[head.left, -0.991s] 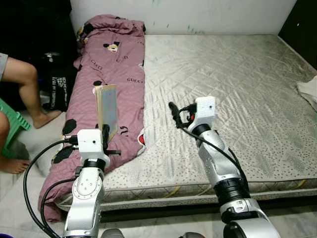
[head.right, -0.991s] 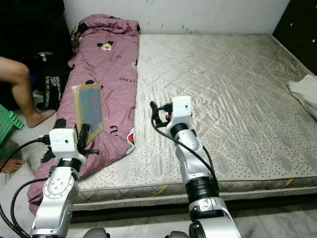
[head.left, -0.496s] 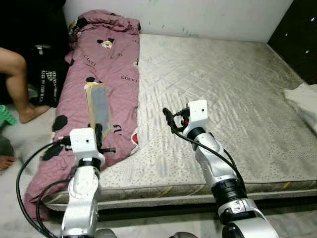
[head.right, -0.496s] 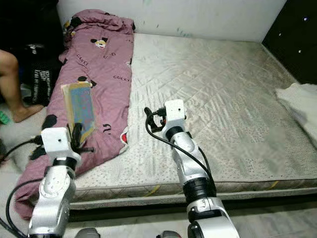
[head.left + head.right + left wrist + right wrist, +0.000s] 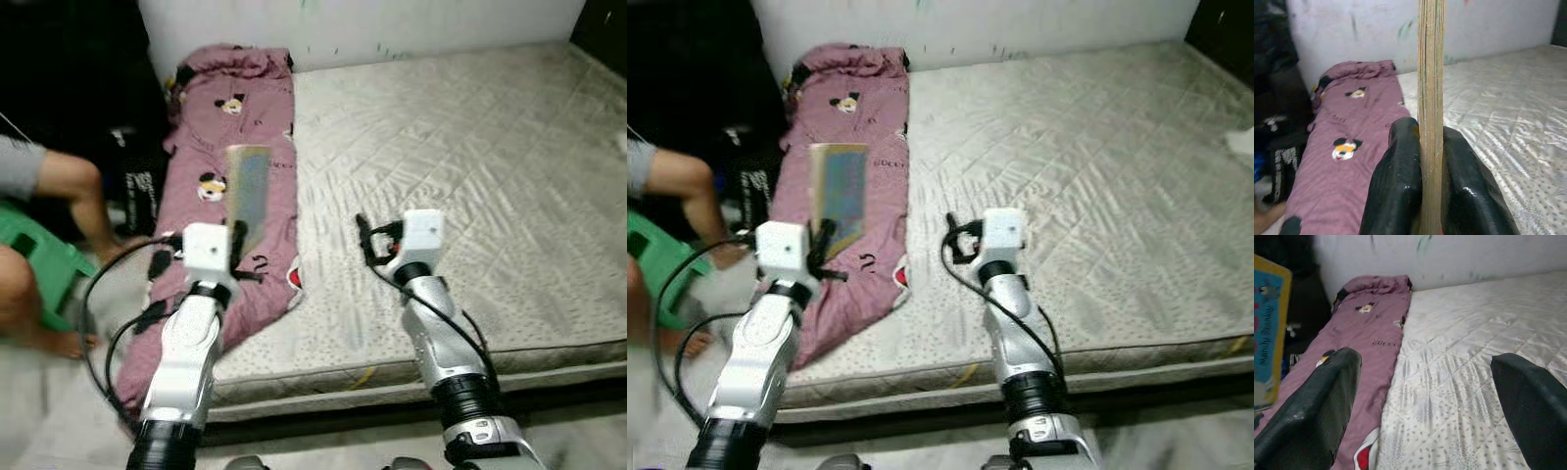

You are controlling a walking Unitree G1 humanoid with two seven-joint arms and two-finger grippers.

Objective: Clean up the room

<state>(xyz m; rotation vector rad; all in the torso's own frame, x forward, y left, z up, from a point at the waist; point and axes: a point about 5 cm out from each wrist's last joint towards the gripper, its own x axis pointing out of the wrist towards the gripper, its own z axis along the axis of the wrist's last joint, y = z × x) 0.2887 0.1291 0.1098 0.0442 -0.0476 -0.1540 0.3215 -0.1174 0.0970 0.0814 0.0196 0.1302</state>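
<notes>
- Left gripper: both black fingers clamp the bottom edge of a thin book, one finger on each cover. The left wrist view shows the book edge-on, squeezed between the pads.
- Book stands upright, lifted above the pink blanket; judgement: holding it vertical keeps it off the bedding so it can be carried elsewhere.
- Right gripper: fingers spread wide, nothing between them. It hovers over the bare mattress, just beside the blanket edge; judgement: kept free for a next pickup.
- Blanket lies bunched along the robot's left side of the mattress, its near end spilling over the edge.
- A person's leg and a green stool sit to the left of the bed; risk: swinging the book that way.
</notes>
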